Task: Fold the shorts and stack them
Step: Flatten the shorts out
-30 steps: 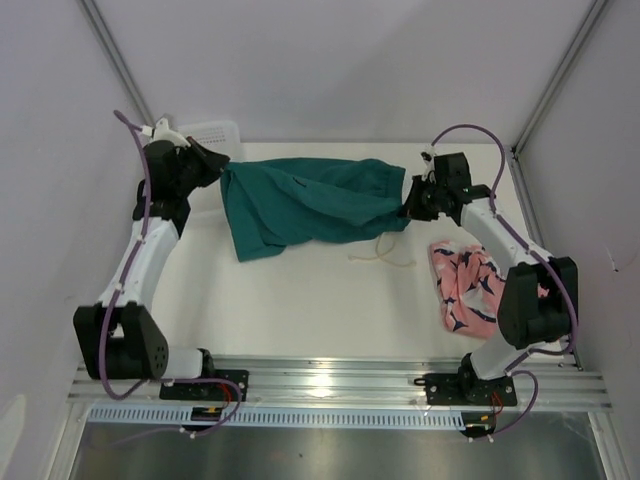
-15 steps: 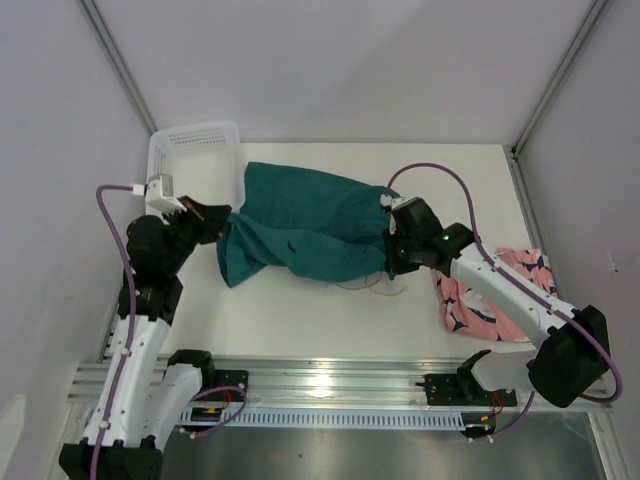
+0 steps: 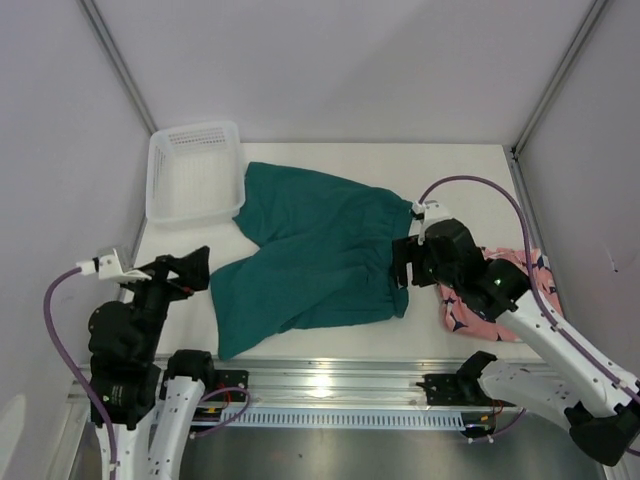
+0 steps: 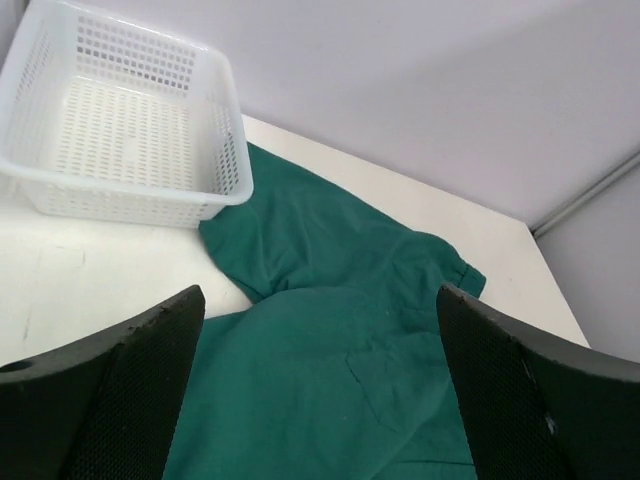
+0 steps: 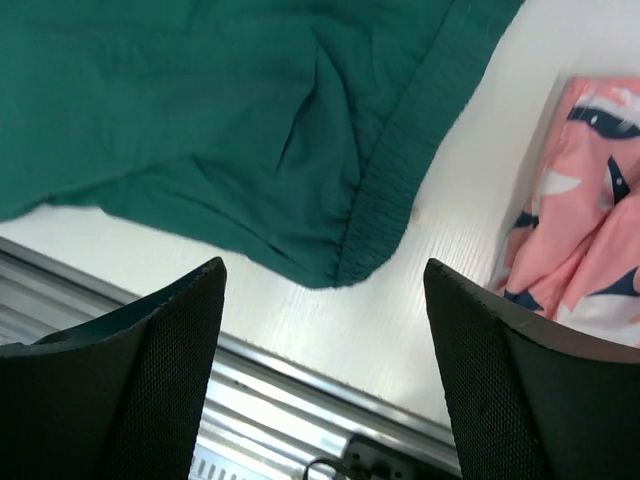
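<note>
From my seat the white table fills most of the top view, and nearly everything on it is cloth.

The biggest item is the green shorts. They lie spread open across the middle of the table, unfolded, with some soft creases. The elastic waistband is on the right and the two legs run out to the left. The far leg reaches the near right corner of the basket and looks to be touching it. The near leg ends close to the metal rail at the front edge. In the right wrist view the near corner of the waistband also sits close to that rail.

The basket is white plastic mesh and stands upright in the far left corner with nothing inside it.

The pink shorts, printed in navy and white, are bunched in a heap on the right side. The right arm hides part of them in the top view. The right wrist view shows a strip of bare table between them and the green waistband, so the two pairs are not stacked.

The left gripper hangs over the near left corner, aimed toward the green shorts and the basket. Its jaws are spread wide and grasp nothing.

The right gripper hovers above the waistband end of the green shorts, jaws apart and released, with no cloth between them.
</note>
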